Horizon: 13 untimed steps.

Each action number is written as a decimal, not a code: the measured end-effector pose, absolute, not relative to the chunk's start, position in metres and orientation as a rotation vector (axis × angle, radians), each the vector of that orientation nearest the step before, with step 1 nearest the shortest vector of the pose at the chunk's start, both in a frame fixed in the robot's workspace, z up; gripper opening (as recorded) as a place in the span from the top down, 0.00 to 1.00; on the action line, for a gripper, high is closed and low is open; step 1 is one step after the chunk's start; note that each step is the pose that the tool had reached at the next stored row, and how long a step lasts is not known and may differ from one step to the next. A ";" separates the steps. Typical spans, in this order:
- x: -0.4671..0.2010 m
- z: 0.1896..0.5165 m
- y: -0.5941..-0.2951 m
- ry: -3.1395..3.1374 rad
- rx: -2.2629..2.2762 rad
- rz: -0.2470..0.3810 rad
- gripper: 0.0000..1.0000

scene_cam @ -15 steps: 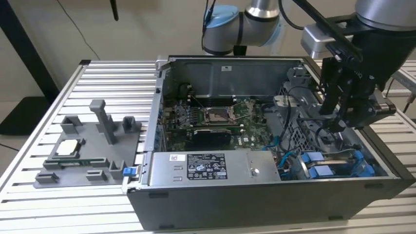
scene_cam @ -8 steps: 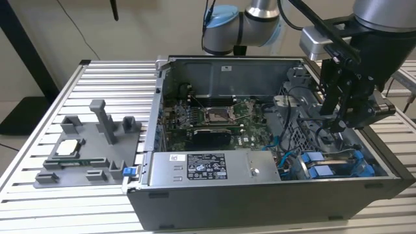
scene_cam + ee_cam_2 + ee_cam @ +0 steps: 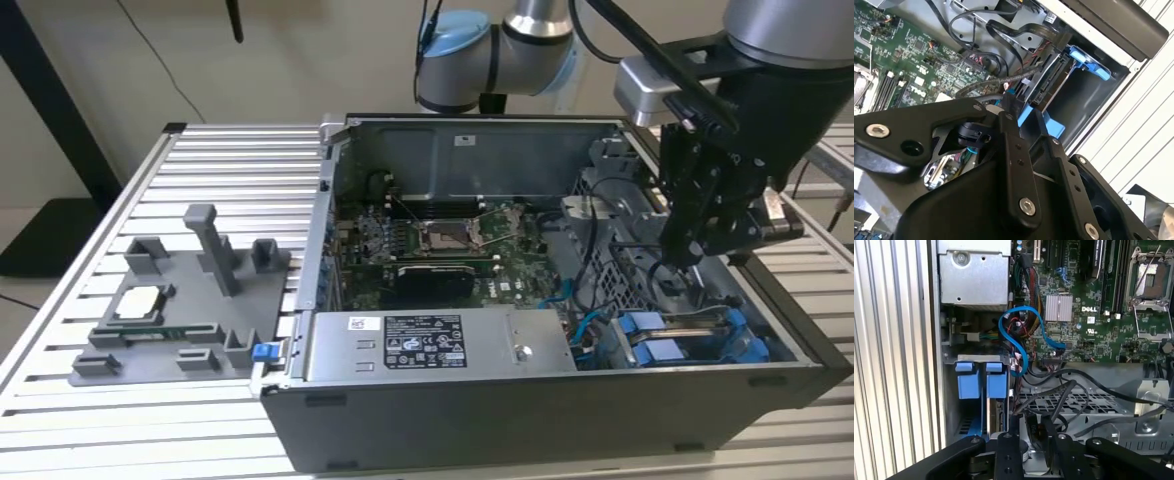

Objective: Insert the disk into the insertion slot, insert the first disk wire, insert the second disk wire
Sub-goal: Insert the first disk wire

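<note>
Exterior view: gripper (image 3: 683,258) low by the seated disk (image 3: 1050,85), fingers (image 3: 1008,452) open, next to a disk wire (image 3: 1032,430) (aimed at its connector).

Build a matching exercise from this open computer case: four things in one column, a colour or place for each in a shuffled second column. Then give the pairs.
1. power supply
2. disk carrier tabs
3. CPU socket
4. fixture plate

A. on the slatted table, outside the case
B. bears a white sticker
C. bright blue
D. middle of the motherboard

Pairs: 1-B, 2-C, 3-D, 4-A
</note>
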<state>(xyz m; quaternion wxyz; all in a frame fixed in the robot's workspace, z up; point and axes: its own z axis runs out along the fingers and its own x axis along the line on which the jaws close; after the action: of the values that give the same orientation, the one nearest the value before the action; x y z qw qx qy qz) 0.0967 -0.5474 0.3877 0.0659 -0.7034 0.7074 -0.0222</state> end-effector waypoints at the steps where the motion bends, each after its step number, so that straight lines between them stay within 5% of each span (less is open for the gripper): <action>1: 0.097 0.387 -0.547 2.134 -2.122 -0.067 0.00; 8: 0.096 0.386 -0.547 2.134 -2.121 -0.067 0.00; 9: 0.096 0.386 -0.547 2.134 -2.121 -0.067 1.00; 13: 0.096 0.386 -0.546 2.134 -2.122 -0.067 1.00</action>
<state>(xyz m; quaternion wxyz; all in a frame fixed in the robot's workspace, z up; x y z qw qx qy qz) 0.0960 -0.5465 0.3865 0.0659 -0.7034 0.7074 -0.0222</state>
